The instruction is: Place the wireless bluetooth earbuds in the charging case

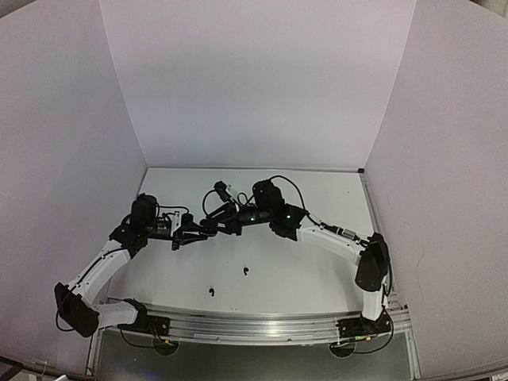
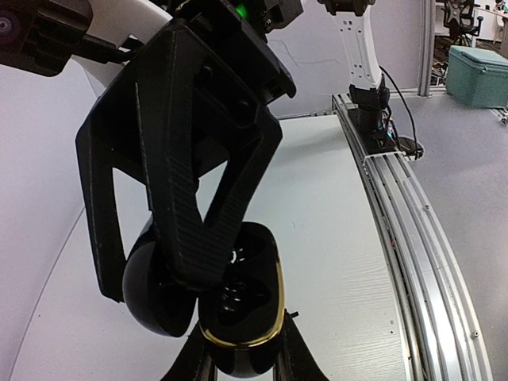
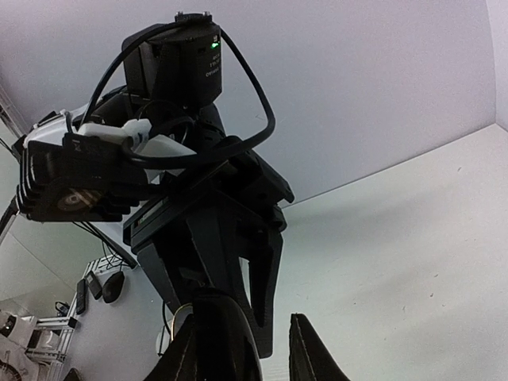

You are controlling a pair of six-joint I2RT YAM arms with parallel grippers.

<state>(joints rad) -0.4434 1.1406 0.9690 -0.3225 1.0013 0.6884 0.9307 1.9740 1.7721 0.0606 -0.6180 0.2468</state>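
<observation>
One black earbud (image 1: pixel 210 291) lies loose on the white counter (image 1: pixel 317 266), near the aluminium rail (image 1: pixel 254 325) that carries the arm bases. A second black earbud (image 1: pixel 244 271) lies a little farther in and to the right. Both are well apart from the arms' working ends, which meet farther back over the middle of the counter.

There the black charging case (image 2: pixel 248 313) sits open, with a gold rim around its mouth. Its glossy domed lid (image 2: pixel 151 298) is swung off to the left in the left wrist view. The hollow shows only dark, shiny shapes — whether an earbud is seated in it cannot be told.

The left gripper (image 2: pixel 242 353) has its jaws pinching the case from both sides. The right gripper (image 3: pixel 246 349) comes in from the opposite side, its ribbed fingers (image 2: pixel 186 230) reaching down at the seam between lid and case. Its jaws stand partly spread — a dark rounded shape sits between them, with light showing beside one finger. No earbud can be made out in them.
</observation>
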